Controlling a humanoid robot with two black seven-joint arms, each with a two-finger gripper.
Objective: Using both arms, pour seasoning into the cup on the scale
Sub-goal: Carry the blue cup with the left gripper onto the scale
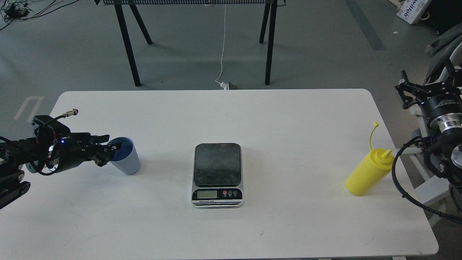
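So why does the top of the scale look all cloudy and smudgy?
Head view: the scale has a dark shiny platform that mirrors soft overhead light as pale patches. Head view: shadows beside the cup and the yellow bottle are faint, so the lighting is diffuse. Head view: everything looks sharp, with no blur.

Left gripper [108, 150] fingers across the cup [126, 159] rim, grip unclear.
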